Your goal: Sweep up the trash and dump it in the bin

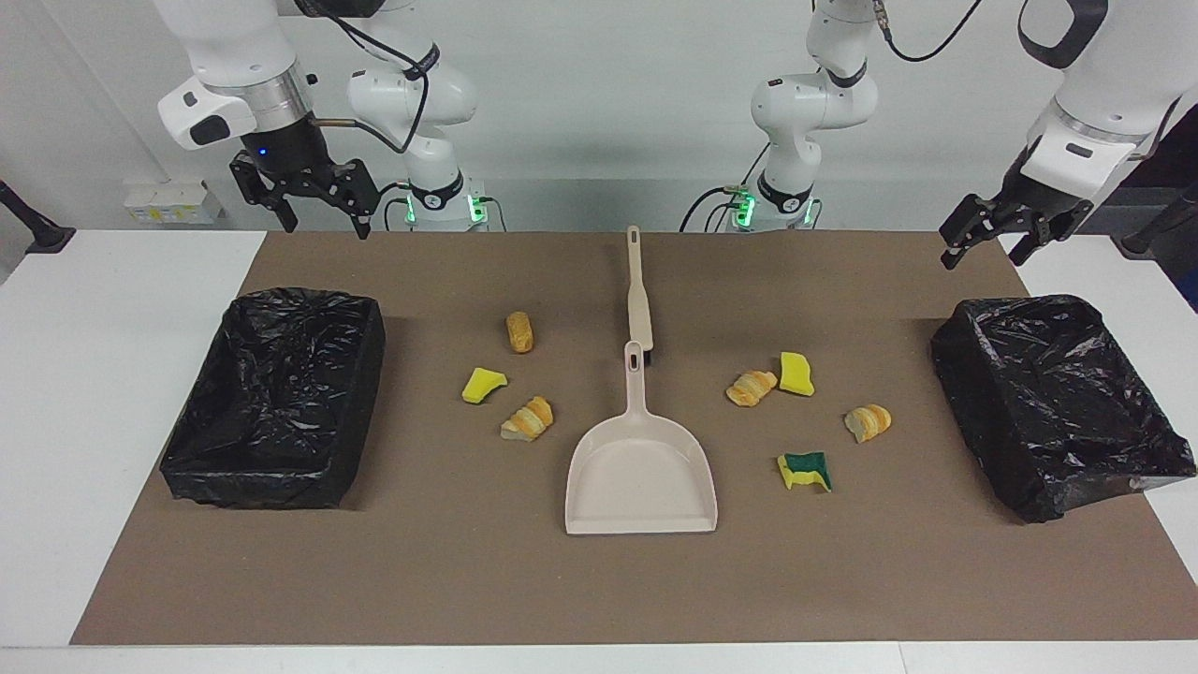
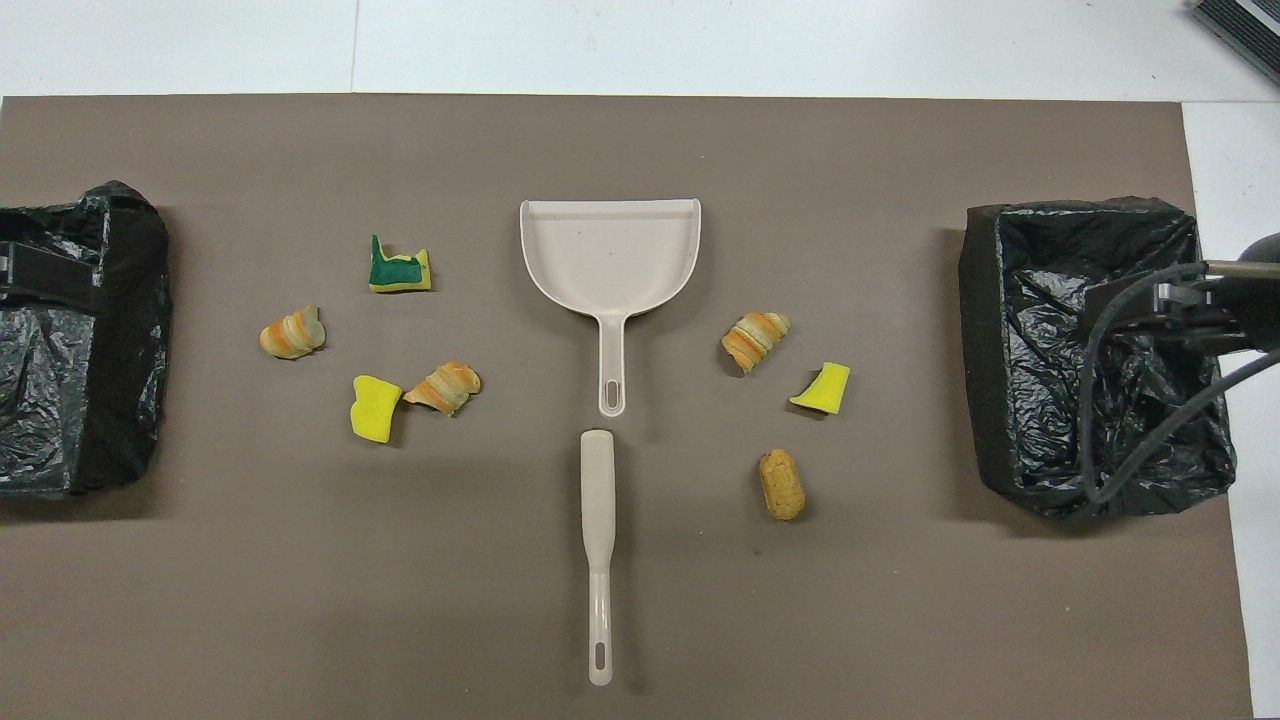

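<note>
The trash is several scraps on the brown mat. Toward the right arm's end lie a bread roll, a yellow sponge chunk and a croissant piece. Toward the left arm's end lie two croissant pieces, a yellow chunk and a green-faced sponge. A black-lined bin stands at the right arm's end. Another bin stands at the left arm's end. My right gripper and left gripper hang open and empty, high over the bins.
A beige dustpan lies mid-mat, its handle pointing toward the robots. A beige brush lies in line with that handle, nearer to the robots. White table borders the mat on both ends.
</note>
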